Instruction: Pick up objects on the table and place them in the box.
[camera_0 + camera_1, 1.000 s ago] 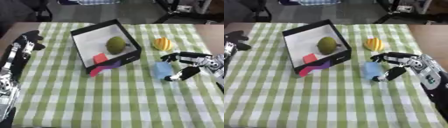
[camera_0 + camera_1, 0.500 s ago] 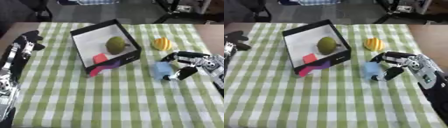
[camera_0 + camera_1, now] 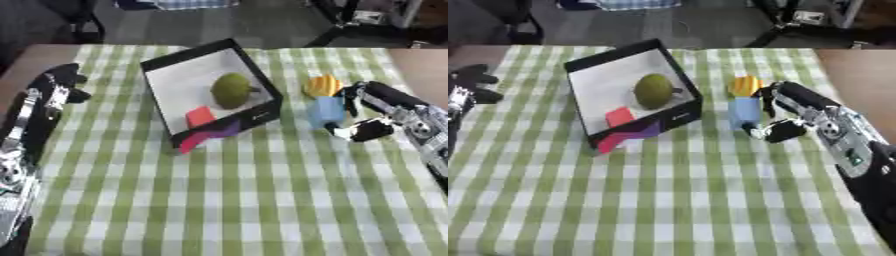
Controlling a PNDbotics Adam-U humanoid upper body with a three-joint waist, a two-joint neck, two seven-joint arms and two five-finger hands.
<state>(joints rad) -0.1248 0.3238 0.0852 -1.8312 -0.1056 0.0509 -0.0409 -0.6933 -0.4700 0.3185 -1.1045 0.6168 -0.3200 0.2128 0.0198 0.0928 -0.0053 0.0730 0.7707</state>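
Note:
A black box [image 3: 262, 85] with a white inside lies tilted on the green checked table [image 3: 227, 200]. It holds a round green fruit [image 3: 231, 90] and a red block [image 3: 199, 116]. A pink and purple piece [image 3: 208, 136] sticks out at the box's front edge. My right hand [image 3: 385, 100] is shut on a light blue block [image 3: 326, 111], fingers on its far side and thumb on the near side, just right of the box. An orange and yellow striped object [image 3: 322, 84] sits right behind the blue block. My left hand [image 3: 59, 82] rests open at the table's left edge.
My left arm [image 3: 22, 135] runs along the table's left edge. Chair legs and dark equipment stand beyond the table's far edge. The checked cloth stretches bare from the box to the near edge.
My right hand has carried the light blue block up and away from me, so it now overlaps the orange striped object. The box and my left hand have stayed put.

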